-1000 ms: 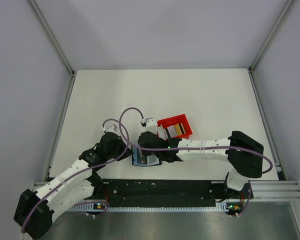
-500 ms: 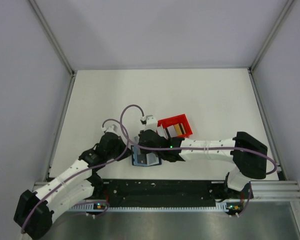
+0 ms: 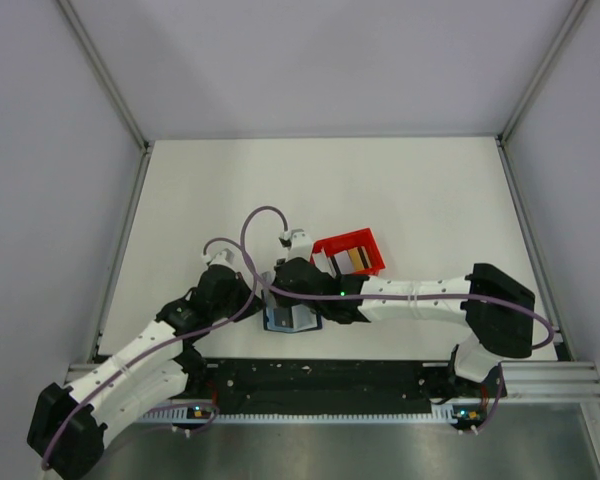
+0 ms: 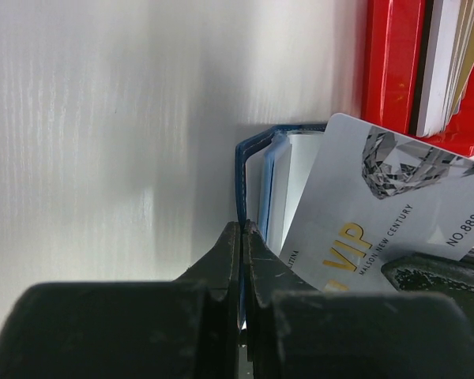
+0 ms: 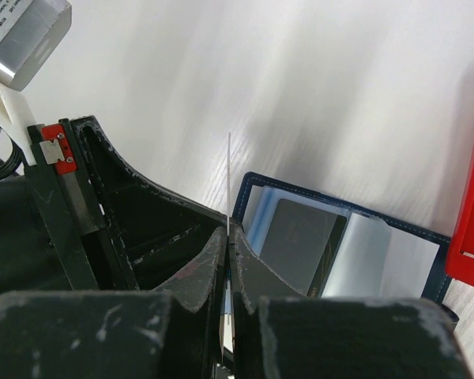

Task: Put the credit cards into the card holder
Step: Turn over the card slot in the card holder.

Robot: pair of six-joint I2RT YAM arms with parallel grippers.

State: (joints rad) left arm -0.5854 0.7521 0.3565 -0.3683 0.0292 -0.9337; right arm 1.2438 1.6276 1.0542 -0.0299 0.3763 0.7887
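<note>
card holder (image 3: 291, 319) open on bench (image 3: 400, 185), near-left of red bin (image 3: 352, 254) | left wrist: left claw (image 4: 243, 230) pinched on its navy cover, white credit card (image 4: 387, 207) tilted over pocket | right wrist: right claw (image 5: 227, 230) clamps that card; level it, slide gently

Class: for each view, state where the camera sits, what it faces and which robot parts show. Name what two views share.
Top: fixed above and behind, looking down at the table; left arm and right arm show.
Left wrist: on the left arm, facing the card holder that the left gripper pinches; own fingers show.
Right wrist: on the right arm, facing the card holder past the right gripper, shut on a white card; own fingers show.
Shared: both wrist views show card holder and red bin.
</note>
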